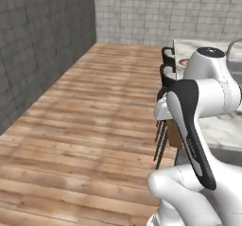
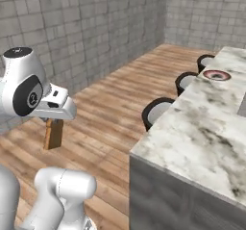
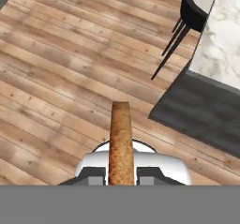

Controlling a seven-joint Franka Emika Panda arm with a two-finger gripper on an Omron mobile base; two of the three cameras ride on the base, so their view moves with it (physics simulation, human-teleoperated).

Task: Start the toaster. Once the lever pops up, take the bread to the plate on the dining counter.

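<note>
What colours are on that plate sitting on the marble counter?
The plate has a pale grey rim, a red ring and a dark centre, clearest in the right base view.

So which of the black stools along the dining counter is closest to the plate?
The middle stool of the row. It stands nearly level with the plate on the dining counter; the far one sits beyond the plate and the near one short of it.

Kitchen dining area, marble dining counter (image 2: 202, 133), stools (image 2: 156, 111), plate (image 2: 216, 74)
</note>
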